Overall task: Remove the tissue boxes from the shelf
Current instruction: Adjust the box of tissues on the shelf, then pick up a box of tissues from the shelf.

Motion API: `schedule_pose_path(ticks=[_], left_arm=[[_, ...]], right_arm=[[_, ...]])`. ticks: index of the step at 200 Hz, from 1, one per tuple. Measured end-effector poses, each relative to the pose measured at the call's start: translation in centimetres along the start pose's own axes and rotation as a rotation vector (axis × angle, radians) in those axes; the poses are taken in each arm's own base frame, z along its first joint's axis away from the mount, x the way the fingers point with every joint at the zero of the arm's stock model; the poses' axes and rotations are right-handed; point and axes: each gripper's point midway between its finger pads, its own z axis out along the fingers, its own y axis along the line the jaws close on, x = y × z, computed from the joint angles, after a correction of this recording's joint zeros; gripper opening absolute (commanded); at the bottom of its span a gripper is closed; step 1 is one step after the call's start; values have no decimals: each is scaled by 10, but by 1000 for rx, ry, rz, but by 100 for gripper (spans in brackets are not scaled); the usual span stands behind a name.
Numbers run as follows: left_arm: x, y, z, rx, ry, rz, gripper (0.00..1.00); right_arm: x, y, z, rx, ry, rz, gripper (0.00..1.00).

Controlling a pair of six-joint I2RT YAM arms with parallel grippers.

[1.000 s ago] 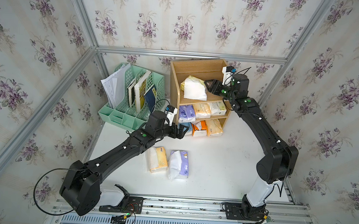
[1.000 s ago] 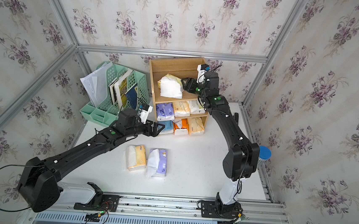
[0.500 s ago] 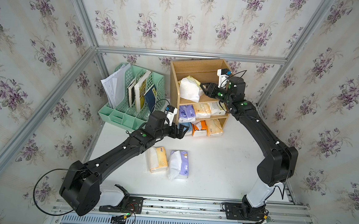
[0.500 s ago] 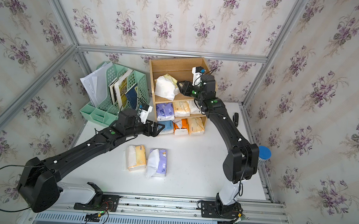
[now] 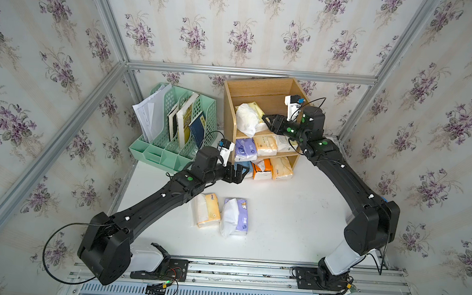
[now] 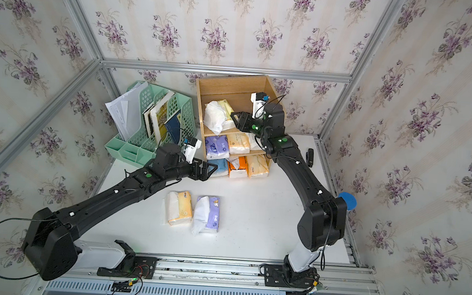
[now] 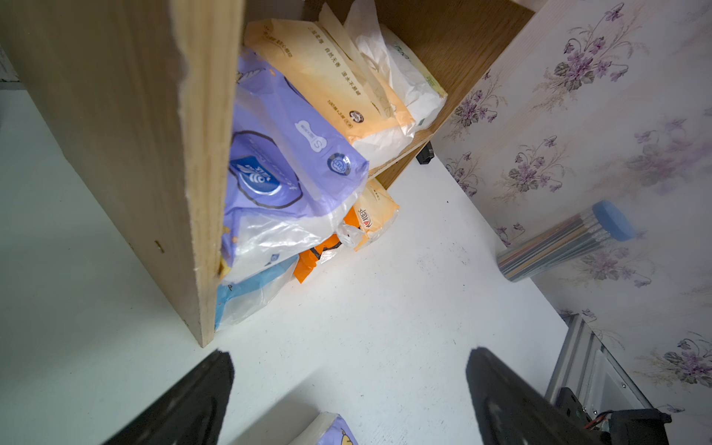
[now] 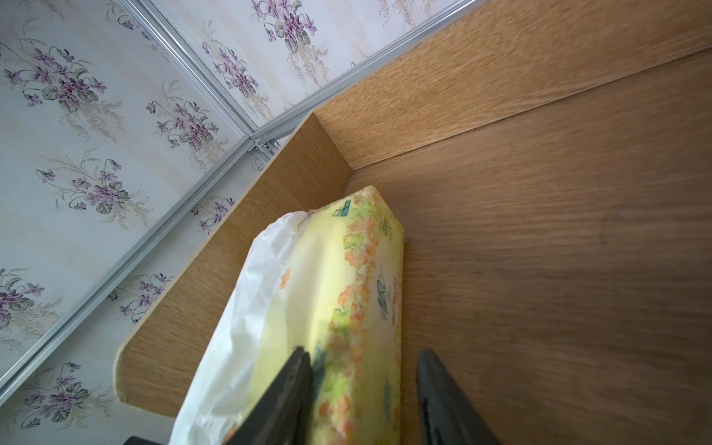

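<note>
Shelf (image 7: 115,135) edge near wide-spread left pincer (image 5: 239,173), right pincer (image 8: 362,353) straddling yellow pack (image 8: 335,277), grip unclear

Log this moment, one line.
right jaws: open, straddling pale yellow tissue pack on shelf top | left jaws: open, by light blue pack | table: two packs

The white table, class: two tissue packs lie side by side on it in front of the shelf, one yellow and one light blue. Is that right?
Not quite. Two packs do lie side by side on the white table, but the one beside the yellow pack is a purple pack, not a light blue one. Both top views show it.
</note>
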Motion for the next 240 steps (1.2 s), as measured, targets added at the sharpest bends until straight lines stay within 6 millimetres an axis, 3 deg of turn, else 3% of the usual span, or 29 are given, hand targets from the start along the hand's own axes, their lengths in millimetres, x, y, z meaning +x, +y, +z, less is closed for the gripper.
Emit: schedule_pose_path(ticks=[55, 108, 135, 169, 219, 240], left_arm=[[0, -4, 0, 7, 0, 5, 99], [3, -11, 2, 21, 9, 13, 99], [2, -14, -1, 24, 0, 18, 99], [0, -15, -5, 17, -12, 22, 99], [-1, -15, -11, 5, -15, 25, 99], [-2, -13, -15, -11, -19, 25, 99]], right_arm=[[-6, 17, -12, -25, -11, 27, 65], [9, 33, -5, -44, 25, 24, 66], [14, 28, 1, -19, 29, 28, 64], [20, 27, 8, -2, 36, 30, 48], [14, 37, 3, -9, 11, 18, 12], [7, 43, -7, -10, -11, 11, 8]])
